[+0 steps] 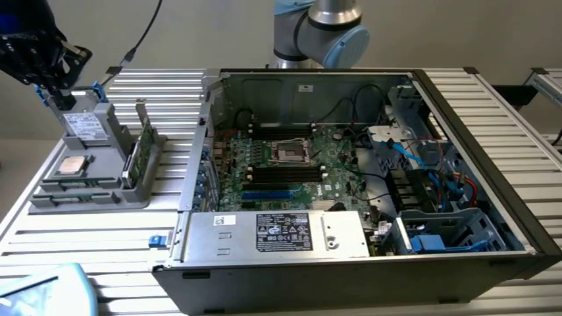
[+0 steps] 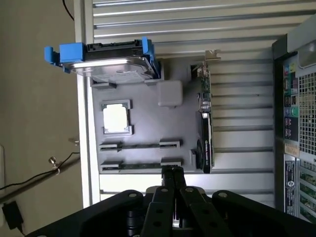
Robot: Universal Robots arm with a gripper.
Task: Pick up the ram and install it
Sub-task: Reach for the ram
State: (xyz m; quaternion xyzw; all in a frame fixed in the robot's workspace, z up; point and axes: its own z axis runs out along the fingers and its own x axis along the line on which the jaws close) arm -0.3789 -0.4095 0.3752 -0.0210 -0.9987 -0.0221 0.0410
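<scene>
- Arm (image 1: 318, 26): my silver-grey tubular joints, one capped by a rounded pale-blue cover.
- Wrist assembly (image 1: 33, 51): my bulky black housing, showing bluish glints.
- Gripper (image 2: 172, 172): matt black throughout.
- Fingers (image 2: 162, 202): my slim, flat-sided black bars on jointed linkages.
- Pivot pins (image 2: 129, 194): small round heads set in my broad, rounded knuckles.

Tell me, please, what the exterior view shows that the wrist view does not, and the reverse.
Exterior view: the open case's inside, with motherboard, power supply and the arm. Wrist view: the case's rear ports and a cable on the floor. Both: the shut tool over the grey tray, which holds the hard drive, processor, green card and ram.
</scene>
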